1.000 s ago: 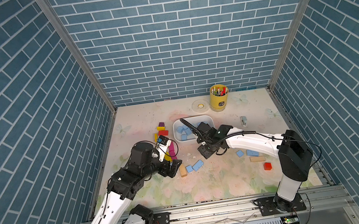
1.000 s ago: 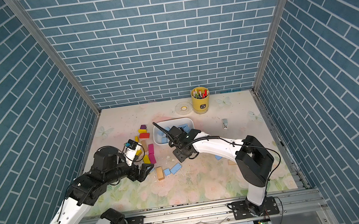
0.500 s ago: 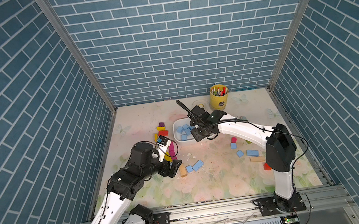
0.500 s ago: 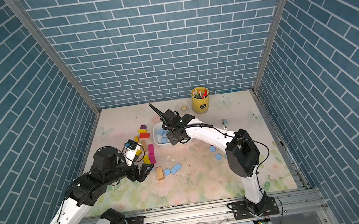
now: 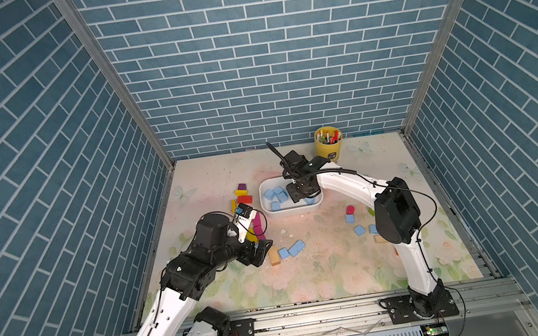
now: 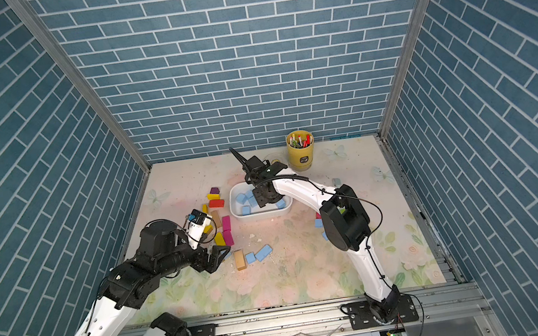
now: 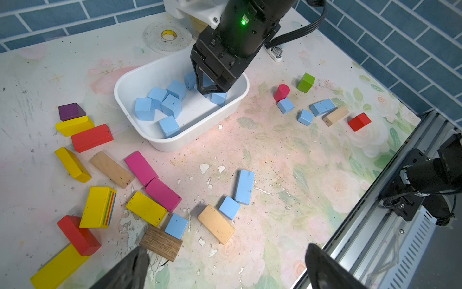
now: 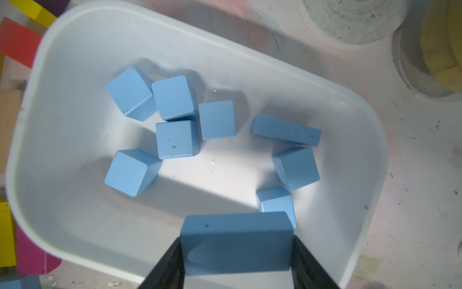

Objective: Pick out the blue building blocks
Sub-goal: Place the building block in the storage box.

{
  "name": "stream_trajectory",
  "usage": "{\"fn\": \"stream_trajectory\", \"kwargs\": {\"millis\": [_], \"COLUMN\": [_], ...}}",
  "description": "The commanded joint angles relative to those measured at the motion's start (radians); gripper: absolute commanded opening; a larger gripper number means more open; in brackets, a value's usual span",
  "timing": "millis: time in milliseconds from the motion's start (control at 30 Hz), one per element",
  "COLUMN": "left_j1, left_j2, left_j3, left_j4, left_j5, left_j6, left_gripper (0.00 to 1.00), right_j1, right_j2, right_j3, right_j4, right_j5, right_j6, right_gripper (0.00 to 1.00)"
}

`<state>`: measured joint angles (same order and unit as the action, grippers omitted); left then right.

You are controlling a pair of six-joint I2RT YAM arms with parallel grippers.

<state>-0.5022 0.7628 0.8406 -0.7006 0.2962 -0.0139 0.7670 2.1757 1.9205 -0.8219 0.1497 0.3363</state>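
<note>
The table wears a pale floral print with butterflies, scuffed and chipped white in patches near its middle. Teal brick-pattern walls close it in on three sides, joined by aluminium corner posts, and a metal rail along the front carries both arm bases.

A yellow cup of pens at the back has a dark label too small to read. A tan wooden block carries a small dark mark at one end that I cannot make out. A tape roll lies beside the cup.

The blue building blocks are split up. Eight lie loose in the white tub. Three more sit on the table near a red cylinder and a green block. Another three lie by the front, one of them touching a dark ribbed wooden block. Yellow, red, magenta and purple blocks lie scattered left of the tub.

The right gripper hangs over the tub with its fingers clamped on the short ends of a long blue brick. The left gripper hovers high over the front blocks, fingers wide apart and empty.

A second ago the right gripper was in front of the tub's near rim; it has since swung back over the tub, and the arm's elbow has drawn inward. The left arm has not moved
</note>
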Motion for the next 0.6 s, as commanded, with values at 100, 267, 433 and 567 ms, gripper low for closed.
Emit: {"fn": "stream_trajectory", "kwargs": {"millis": [100,267,433,567], "left_j1": [0.0,-0.001,0.0,0.0], "left_j2": [-0.011,-0.01,-0.01,-0.011], "left_j3": [-0.009,-0.009,-0.009,-0.009], "left_j4": [-0.017,-0.018,-0.017,-0.017], "left_j5": [-0.002,-0.002,-0.002,-0.003], "left_j6": [0.01,0.01,0.009,0.01], "left_gripper": [0.99,0.99,0.99,0.99], "right_j1": [-0.006,-0.009,-0.011,-0.011], "right_j2": [0.08,0.111,0.121,0.117], "right_j3": [0.063,0.083,0.092,0.1], "right_j4": [-0.051,-0.056,-0.057,-0.062], "right_j5": [-0.025,-0.039,-0.054,-0.065], "right_j6": [0.045,0.055,0.058,0.058], "right_gripper": [0.38,0.43,0.55,0.7]}}
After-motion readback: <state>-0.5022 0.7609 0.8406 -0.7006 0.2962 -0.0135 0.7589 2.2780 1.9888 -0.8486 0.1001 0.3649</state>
